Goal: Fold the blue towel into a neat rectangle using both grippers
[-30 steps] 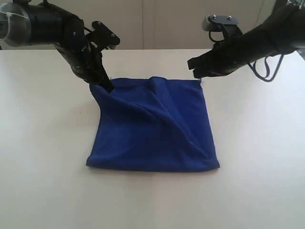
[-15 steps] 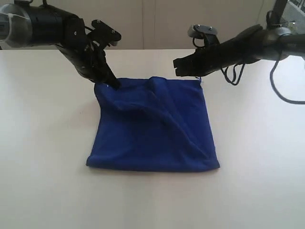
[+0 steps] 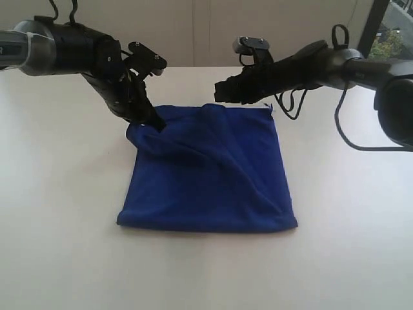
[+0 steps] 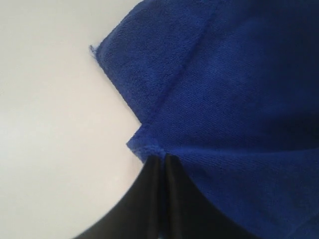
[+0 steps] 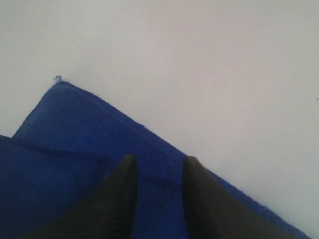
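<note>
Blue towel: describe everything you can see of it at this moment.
The blue towel is deep royal-blue, soft cloth with a thin hem. It is folded into a rough square and lies on the white table. A raised crease runs diagonally from its far left corner toward the near right. The left gripper is shut on that far left corner, which sits slightly raised. The right gripper is open over the far edge, holding nothing.

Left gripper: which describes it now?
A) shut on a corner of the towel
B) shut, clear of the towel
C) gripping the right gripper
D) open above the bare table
A: the left wrist view shows the left gripper pinched shut on a corner of the towel.
</note>
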Controlling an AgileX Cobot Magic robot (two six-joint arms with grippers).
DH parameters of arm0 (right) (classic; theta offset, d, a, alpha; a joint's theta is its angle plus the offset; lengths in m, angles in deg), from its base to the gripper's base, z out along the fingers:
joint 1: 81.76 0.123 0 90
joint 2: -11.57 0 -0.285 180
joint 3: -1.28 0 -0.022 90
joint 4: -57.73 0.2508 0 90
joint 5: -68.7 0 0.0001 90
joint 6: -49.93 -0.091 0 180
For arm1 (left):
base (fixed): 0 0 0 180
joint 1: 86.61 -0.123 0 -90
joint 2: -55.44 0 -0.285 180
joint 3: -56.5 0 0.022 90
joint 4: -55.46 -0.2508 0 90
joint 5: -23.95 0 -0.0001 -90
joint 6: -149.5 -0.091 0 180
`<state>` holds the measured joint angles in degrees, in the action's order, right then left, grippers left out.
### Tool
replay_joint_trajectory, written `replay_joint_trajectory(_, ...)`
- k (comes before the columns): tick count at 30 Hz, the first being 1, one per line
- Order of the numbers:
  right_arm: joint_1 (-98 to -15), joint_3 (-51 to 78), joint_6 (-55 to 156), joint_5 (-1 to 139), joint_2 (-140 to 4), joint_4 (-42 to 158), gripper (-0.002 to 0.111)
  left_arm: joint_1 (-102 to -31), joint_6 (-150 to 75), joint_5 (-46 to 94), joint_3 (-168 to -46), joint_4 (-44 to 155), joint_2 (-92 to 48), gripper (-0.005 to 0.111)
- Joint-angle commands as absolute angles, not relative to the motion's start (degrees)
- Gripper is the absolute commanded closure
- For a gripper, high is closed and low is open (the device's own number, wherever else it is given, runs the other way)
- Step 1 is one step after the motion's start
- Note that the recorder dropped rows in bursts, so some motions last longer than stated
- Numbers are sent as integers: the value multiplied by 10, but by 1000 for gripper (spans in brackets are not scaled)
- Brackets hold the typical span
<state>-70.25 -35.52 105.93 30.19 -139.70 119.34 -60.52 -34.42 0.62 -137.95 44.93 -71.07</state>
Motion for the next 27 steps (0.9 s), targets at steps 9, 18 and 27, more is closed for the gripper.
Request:
replay_joint_trajectory(9,-704,-363,1077,318,-1409,1187,67,-607,-344,4,-1377,453,-707,107)
replay_joint_trajectory(18,-703,-362,1077,277,-1411,1179,67,-607,-344,4,-1377,453,-707,107)
replay_joint_trajectory(27,-704,-362,1066,302,-1411,1157,67,-607,-344,4,-1377,453,-707,107)
